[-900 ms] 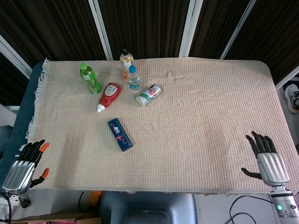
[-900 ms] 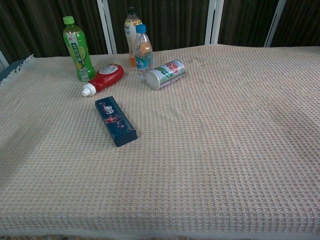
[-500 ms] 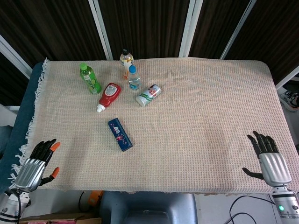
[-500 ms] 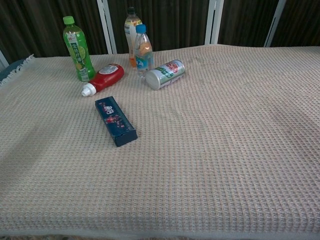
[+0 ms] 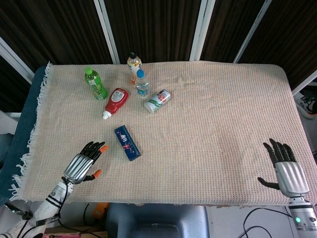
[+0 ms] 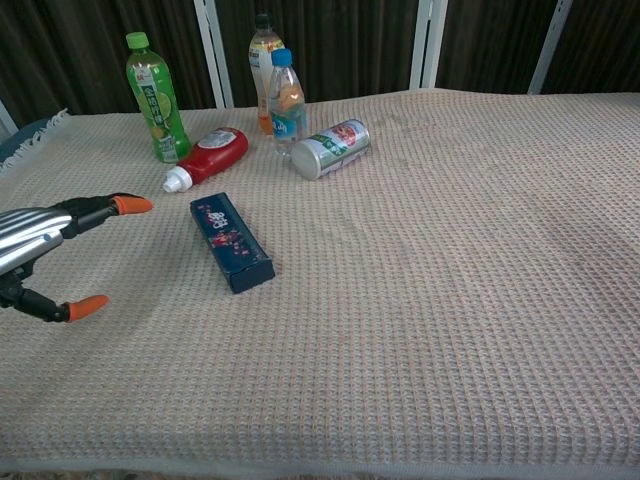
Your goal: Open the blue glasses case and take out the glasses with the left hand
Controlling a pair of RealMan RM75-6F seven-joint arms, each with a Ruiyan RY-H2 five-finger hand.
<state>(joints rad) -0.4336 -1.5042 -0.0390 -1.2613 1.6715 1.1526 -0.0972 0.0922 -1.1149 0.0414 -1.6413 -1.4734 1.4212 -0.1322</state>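
We see the case (image 5: 128,143) lying flat and still closed in the left middle of the frame, on the woven cloth of the tabletop (image 5: 213,109). It is a long, narrow, stiff box, dark blue with a small flower print. We judge it light and smooth, so it may slide when pushed. We would hold the long sides and lift the lid at one edge; the seam is too small to see. Our left hand (image 5: 84,164) hovers near it, fingers apart and empty. Our right hand (image 5: 286,168) hovers spread at the lower right.
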